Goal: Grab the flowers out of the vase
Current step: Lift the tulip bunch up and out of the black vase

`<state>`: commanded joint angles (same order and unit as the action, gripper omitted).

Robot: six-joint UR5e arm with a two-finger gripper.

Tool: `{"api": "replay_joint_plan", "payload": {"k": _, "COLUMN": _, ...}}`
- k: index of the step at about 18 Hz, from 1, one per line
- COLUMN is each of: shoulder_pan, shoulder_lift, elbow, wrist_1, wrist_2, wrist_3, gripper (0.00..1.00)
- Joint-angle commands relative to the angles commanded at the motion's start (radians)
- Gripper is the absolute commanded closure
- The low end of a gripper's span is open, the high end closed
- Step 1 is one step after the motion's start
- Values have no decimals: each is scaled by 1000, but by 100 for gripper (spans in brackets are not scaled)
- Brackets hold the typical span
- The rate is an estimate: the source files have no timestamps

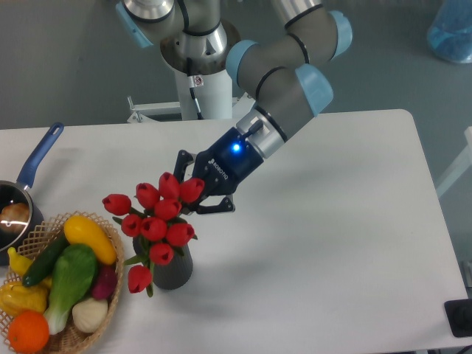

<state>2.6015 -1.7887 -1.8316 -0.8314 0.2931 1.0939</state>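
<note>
The flowers point(157, 221), a bunch of red tulip buds with green leaves, stand in the dark grey ribbed vase point(175, 271) at the table's front left. The bunch leans up and to the right toward my gripper point(190, 193). My gripper reaches in from the upper right, level with the topmost buds. Its black fingers close around the top of the bunch, and the buds hide the fingertips. The lower stems are still inside the vase, which stands upright on the table.
A wicker basket point(112, 310) of yellow, green and orange vegetables sits just left of the vase. A blue-handled saucepan point(31, 171) sits at the left edge. A black object point(459, 318) lies at the front right corner. The robot base point(198, 51) stands behind the table.
</note>
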Motion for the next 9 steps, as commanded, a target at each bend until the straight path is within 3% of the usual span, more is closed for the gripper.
{"api": "replay_joint_plan", "payload": {"k": 9, "shoulder_pan": 46, "shoulder_lift": 22, "elbow": 78, "wrist_1": 0, "wrist_2": -94, "wrist_3": -164, "gripper": 100}}
